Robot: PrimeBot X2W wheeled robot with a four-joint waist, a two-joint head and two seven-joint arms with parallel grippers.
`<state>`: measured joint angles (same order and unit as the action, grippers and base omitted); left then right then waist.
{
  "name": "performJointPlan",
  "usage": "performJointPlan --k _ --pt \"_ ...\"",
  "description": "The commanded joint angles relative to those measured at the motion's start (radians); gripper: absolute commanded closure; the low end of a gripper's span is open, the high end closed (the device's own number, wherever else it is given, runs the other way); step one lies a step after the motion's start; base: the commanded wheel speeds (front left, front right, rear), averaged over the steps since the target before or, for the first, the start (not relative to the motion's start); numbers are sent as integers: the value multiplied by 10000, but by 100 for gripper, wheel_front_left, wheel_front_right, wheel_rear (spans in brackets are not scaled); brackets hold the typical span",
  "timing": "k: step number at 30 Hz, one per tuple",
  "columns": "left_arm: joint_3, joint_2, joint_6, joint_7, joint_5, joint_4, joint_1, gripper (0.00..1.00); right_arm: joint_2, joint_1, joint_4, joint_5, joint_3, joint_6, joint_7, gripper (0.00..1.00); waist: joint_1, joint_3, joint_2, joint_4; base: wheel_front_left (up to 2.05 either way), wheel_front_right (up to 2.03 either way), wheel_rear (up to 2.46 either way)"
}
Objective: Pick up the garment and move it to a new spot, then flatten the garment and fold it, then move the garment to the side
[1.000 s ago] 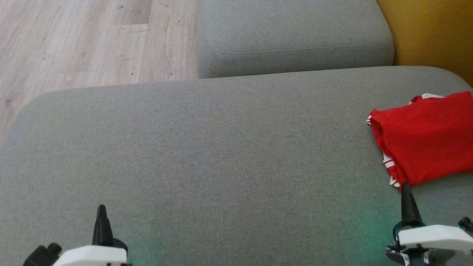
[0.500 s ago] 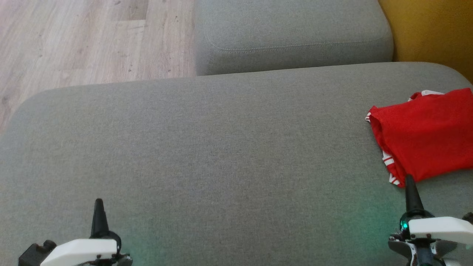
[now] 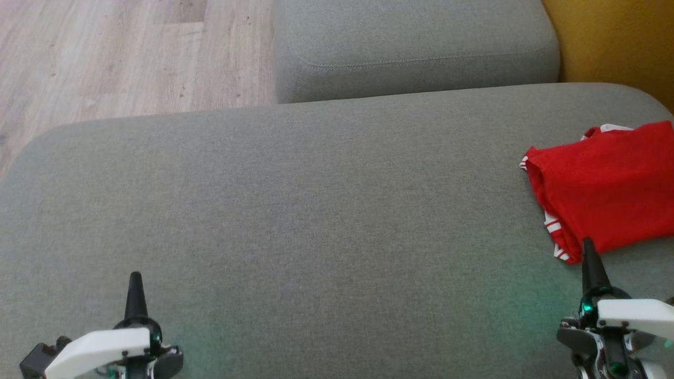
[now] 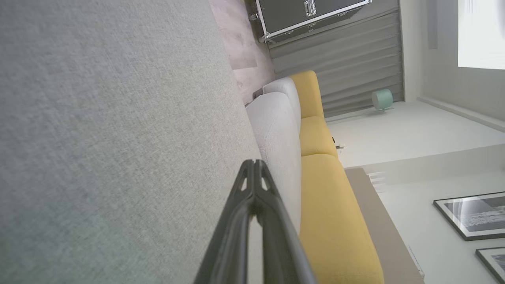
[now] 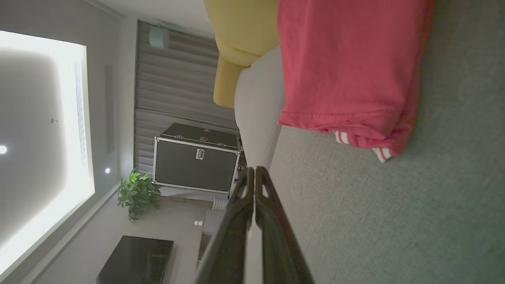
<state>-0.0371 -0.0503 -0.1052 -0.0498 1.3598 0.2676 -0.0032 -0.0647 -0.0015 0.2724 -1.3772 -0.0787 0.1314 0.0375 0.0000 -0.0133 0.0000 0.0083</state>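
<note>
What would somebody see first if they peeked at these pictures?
The bright red garment with white stripes, lying folded at the right edge of the big grey sofa cushion, jumps out first. Next come the left gripper, low on the left, and the right gripper, near the garment's corner, both shut.

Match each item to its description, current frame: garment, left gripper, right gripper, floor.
Items
1. garment
2. left gripper
3. right gripper
4. floor

Descriptions
A. pale wood, far left of the head view
B. shut, over bare grey cushion
C. red, folded, at the right side of the cushion
D. shut, tip by the garment's near edge

Pairs: 1-C, 2-B, 3-D, 4-A
</note>
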Motion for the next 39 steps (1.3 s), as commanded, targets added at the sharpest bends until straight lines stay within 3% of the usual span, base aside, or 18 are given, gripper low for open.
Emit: performJointPlan --k 1,20,39 --pt "-414 -18 -83 -115 393 -280 -600 100 -19 -597 -307 -417 84 -6 96 100 0 17 0 -9 0 0 0" --pt "-762 -10 -255 -630 2492 -221 -1049 100 18 -1048 -285 -2457 -178 -7 619 100 0 164 0 -83 0 0 0" --pt "-766 -7 -255 -634 2488 -222 -1049 100 47 -1052 -283 -2422 -220 -7 652 100 0 164 0 -83 0 0 0"
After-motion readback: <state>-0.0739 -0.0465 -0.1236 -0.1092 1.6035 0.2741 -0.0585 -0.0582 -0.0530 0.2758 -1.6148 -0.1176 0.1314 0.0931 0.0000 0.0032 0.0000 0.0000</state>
